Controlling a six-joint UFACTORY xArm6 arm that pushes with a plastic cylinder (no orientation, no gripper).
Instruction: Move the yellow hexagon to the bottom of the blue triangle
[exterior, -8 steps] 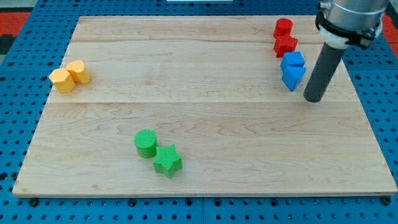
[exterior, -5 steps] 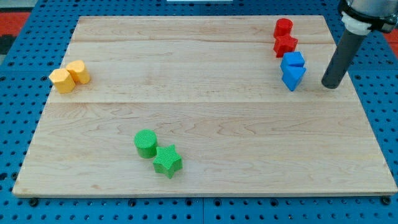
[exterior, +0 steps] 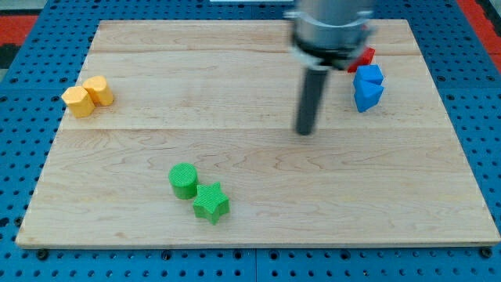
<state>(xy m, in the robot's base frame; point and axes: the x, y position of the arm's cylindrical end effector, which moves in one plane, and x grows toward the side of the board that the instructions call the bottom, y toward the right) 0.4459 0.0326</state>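
Observation:
The yellow hexagon [exterior: 77, 102] lies near the board's left edge, touching a second yellow block [exterior: 99, 91] on its upper right. The blue triangle [exterior: 366, 95] lies at the upper right, touching a blue cube [exterior: 370, 76] just above it. My tip [exterior: 304, 131] moves over the board near the middle, left of and a little below the blue triangle, far to the right of the yellow blocks. It touches no block. The rod is motion-blurred.
A red block [exterior: 364, 56] shows partly above the blue cube, with the arm's body covering the rest. A green cylinder [exterior: 184, 180] and a green star [exterior: 210, 202] touch each other at the lower left of centre. The wooden board [exterior: 250, 235] sits on a blue pegboard.
My tip has swept from right of the blue blocks to the left, now left of them near the board's middle. The arm now hides the upper red block. Only the blue triangle has moved, slightly.

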